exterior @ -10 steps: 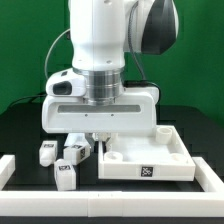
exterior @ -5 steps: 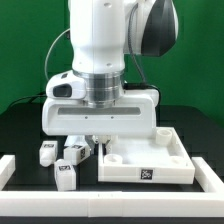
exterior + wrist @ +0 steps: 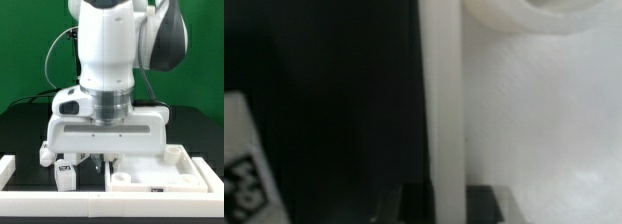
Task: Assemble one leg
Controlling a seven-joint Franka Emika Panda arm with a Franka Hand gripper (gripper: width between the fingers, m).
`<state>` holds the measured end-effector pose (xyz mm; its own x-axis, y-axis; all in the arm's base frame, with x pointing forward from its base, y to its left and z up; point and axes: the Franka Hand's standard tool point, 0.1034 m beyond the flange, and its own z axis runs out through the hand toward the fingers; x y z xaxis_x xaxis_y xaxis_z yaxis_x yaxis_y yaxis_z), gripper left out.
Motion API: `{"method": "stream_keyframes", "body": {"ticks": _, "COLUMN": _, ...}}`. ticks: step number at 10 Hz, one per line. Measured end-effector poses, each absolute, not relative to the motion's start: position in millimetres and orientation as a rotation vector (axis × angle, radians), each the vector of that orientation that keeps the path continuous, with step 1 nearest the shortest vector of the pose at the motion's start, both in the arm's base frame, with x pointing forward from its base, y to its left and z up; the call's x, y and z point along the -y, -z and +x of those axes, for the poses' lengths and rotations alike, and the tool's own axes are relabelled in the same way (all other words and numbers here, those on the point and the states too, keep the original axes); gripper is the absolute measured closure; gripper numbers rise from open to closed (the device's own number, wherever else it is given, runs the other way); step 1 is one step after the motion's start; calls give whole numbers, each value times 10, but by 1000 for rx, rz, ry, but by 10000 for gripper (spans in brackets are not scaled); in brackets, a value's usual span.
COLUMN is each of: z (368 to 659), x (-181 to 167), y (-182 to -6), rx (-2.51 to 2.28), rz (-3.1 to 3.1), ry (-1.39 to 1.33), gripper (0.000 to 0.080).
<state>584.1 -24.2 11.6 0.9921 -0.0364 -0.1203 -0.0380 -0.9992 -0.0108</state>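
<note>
My gripper (image 3: 100, 160) is low behind the hand, with its jaws set either side of the near-left wall of the large white tray-like part (image 3: 150, 186). In the wrist view the gripper (image 3: 448, 206) has its dark fingertips (image 3: 415, 206) pressed against both faces of that thin wall (image 3: 441, 100), shut on it. One leg (image 3: 65, 178), a small white block with tags, lies on the black table on the exterior view's left of the tray. A second leg (image 3: 45, 155) lies behind it, partly hidden by the hand. A tagged white block edge (image 3: 242, 175) shows in the wrist view.
A round white post (image 3: 176, 153) stands in the tray's near-left corner; it also shows in the wrist view (image 3: 518, 12). A white rail (image 3: 6, 170) borders the table on the exterior view's left, and another (image 3: 110, 212) runs along the front. A green backdrop is behind.
The arm has come down and toward the camera. The tray part has shifted toward the camera and the exterior view's right with the gripper. The legs have stayed put.
</note>
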Motion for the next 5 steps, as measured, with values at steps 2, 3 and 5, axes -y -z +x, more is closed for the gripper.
{"method": "stream_keyframes", "body": {"ticks": 2, "z": 5874, "x": 215, "y": -96, "rx": -72, "rz": -3125, "ry": -188, "gripper": 745}}
{"method": "stream_keyframes", "body": {"ticks": 3, "z": 5875, "x": 214, "y": -96, "rx": -72, "rz": -3125, "ry": -190, "gripper": 745}}
{"method": "stream_keyframes", "body": {"ticks": 5, "z": 5875, "x": 216, "y": -98, "rx": -63, "rz": -3127, "ry": -197, "gripper": 745}}
